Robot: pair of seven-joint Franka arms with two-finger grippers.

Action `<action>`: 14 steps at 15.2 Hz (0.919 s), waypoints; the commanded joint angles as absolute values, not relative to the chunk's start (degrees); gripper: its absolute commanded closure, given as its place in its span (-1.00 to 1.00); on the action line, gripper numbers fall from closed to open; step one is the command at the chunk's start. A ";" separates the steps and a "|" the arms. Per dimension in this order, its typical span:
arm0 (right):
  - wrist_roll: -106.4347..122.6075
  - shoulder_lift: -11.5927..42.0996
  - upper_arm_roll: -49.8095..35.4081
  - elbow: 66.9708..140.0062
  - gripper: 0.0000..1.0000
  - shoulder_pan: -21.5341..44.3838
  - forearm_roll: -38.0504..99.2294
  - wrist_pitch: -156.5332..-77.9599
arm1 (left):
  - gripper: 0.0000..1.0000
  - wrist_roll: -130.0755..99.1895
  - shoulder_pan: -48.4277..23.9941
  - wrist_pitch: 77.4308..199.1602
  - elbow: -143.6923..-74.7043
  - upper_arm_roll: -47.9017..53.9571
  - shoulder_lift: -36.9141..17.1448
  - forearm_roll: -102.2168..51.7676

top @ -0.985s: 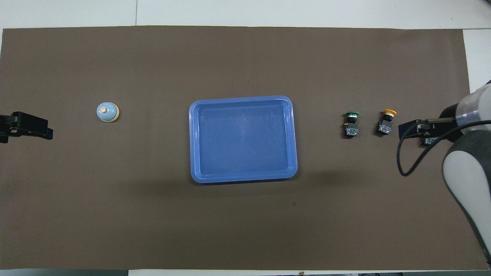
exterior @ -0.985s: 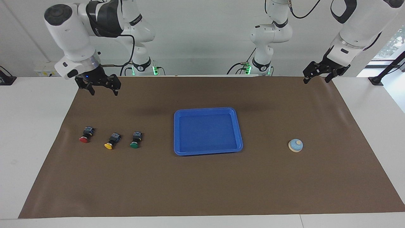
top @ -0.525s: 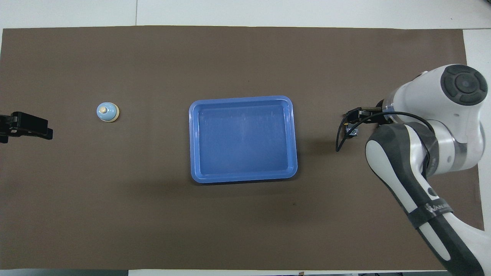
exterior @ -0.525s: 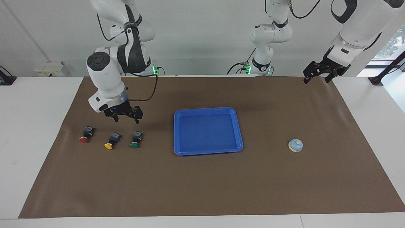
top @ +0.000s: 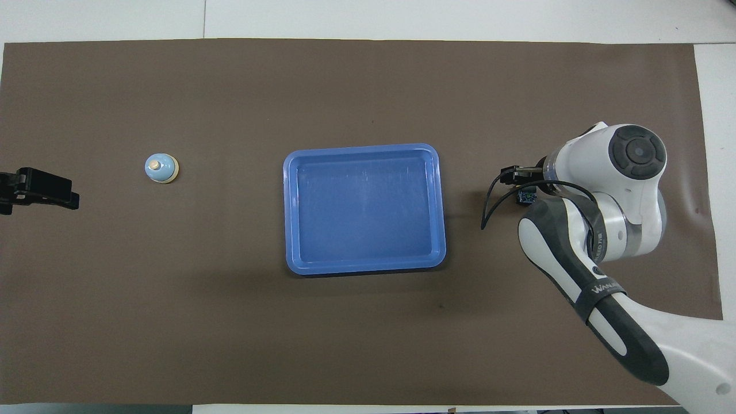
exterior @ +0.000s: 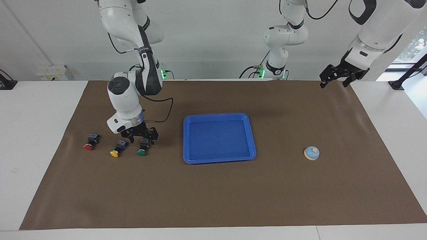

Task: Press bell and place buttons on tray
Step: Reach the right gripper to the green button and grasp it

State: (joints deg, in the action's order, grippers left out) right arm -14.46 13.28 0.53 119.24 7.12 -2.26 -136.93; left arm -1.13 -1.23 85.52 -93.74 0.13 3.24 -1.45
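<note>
Three buttons lie in a row toward the right arm's end of the table: red (exterior: 88,146), yellow (exterior: 115,152) and green (exterior: 142,152). My right gripper (exterior: 143,138) hangs low and open directly over the green button's black body, one finger on each side; I cannot tell whether it touches. From overhead the right arm hides the buttons, except a bit of the green one's body (top: 526,197). The blue tray (exterior: 218,115) (top: 364,146) sits mid-table with nothing in it. The light-blue bell (exterior: 312,153) (top: 161,168) stands toward the left arm's end. My left gripper (exterior: 334,81) (top: 63,198) waits open, raised, away from the bell.
A brown mat (exterior: 213,196) covers the table, with white table margin (exterior: 36,133) around it. The right arm's black cable (exterior: 165,113) loops beside its wrist, between the buttons and the tray.
The right arm swung in from high above the red button and came down over the green button. The left arm, buttons, tray and bell have not moved.
</note>
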 commanded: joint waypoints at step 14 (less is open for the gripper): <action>-14.85 16.26 0.53 119.53 -0.93 6.42 -2.20 -138.78 | -1.00 -1.41 -1.32 84.55 -93.60 -0.09 3.69 -1.93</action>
